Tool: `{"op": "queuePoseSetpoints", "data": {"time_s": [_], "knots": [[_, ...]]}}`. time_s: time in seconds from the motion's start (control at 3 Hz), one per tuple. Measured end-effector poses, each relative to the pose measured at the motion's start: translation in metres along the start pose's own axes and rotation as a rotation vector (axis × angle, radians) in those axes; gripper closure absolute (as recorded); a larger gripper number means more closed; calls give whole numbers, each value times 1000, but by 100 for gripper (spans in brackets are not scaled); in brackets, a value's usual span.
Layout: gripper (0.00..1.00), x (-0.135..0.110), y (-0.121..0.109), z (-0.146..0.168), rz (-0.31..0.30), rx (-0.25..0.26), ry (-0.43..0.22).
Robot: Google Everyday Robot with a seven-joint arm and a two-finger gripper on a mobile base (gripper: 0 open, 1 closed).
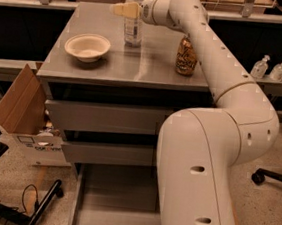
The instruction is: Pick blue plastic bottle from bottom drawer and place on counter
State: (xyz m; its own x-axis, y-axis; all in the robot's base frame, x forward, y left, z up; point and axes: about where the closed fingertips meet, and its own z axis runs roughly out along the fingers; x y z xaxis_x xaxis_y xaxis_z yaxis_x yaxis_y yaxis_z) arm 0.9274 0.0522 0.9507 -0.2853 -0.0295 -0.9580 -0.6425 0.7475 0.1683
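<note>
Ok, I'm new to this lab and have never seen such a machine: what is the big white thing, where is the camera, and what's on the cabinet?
The big white thing is a robot arm, seen by one camera looking down along it at a grey drawer cabinet. At its far end, the gripper is level with the upper part of the blue plastic bottle, which stands upright on the counter. Whether it actually grips the bottle cannot be told. A pale bowl and a gold-brown can also stand there. Below, the bottom drawer is pulled open.
</note>
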Motion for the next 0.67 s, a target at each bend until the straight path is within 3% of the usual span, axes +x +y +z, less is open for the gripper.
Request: {"op": "queuePoseSetpoints", "data": {"time_s": [0.33, 0.67], "knots": [[0, 0, 0, 0, 0, 0, 0], [0, -16, -6, -24, -50, 2, 10]]}}
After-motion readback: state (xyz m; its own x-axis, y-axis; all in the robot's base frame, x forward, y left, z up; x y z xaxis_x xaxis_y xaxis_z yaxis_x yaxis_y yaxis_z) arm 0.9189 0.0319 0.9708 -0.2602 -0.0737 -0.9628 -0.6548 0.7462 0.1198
